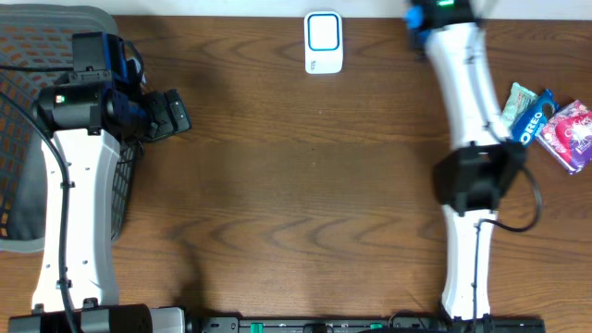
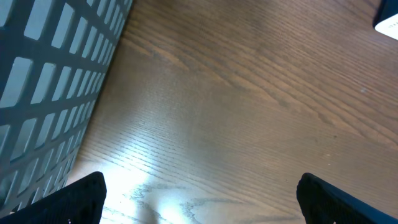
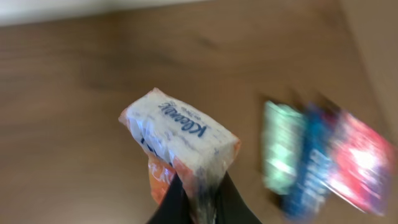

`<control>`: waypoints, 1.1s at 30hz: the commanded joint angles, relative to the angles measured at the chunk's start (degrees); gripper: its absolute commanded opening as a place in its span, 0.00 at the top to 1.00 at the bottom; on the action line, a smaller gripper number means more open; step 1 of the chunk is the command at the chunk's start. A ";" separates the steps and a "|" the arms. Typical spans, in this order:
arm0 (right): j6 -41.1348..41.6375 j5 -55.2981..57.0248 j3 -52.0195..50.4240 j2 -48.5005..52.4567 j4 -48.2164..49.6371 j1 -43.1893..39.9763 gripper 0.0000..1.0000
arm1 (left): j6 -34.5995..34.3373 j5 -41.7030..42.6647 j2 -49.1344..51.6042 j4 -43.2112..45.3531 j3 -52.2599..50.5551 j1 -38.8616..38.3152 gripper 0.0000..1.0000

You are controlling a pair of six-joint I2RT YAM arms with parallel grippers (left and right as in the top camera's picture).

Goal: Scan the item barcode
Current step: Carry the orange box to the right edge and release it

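My right gripper is shut on the crimped end of a white and orange Kleenex tissue pack, which hangs above the wooden table. The right wrist view is blurred. In the overhead view this gripper sits at the top edge, and the pack does not show there. The white scanner with a blue window lies at the back centre, left of that wrist. Its corner also shows in the left wrist view. My left gripper stands wide open over bare table, holding nothing.
A mint-green pack, a blue Oreo pack and a pink pack lie together at the right edge. A grey mesh basket stands at the far left beside the left arm.
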 commanded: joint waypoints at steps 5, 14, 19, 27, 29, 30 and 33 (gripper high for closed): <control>3.72 -0.85 -0.15 -1.42 -9.77 -12.26 0.99 | 0.31 -0.52 -0.02 -0.17 0.07 0.15 0.02; 6.32 -1.97 -0.61 -1.40 -10.36 -23.41 0.91 | 0.33 -0.52 -0.02 -0.17 0.09 0.15 0.02; 6.25 -8.74 -1.16 -1.40 -10.38 -26.01 0.50 | 0.31 -0.52 -0.02 -0.17 0.07 0.15 0.02; 5.60 -21.00 -1.22 -1.40 -10.01 -25.94 0.33 | 0.31 -0.52 -0.02 -0.17 0.07 0.15 0.02; 4.07 -25.00 -1.22 -1.42 -10.49 -25.57 0.34 | 0.31 -0.52 -0.02 -0.17 0.09 0.15 0.02; 4.11 -27.15 -1.22 -1.44 -11.13 -25.31 0.34 | 0.33 -0.52 -0.02 -0.17 0.09 0.15 0.02; 4.98 -32.89 -1.22 -2.40 -12.72 -24.44 0.30 | 0.31 -0.52 -0.02 -0.17 0.07 0.15 0.02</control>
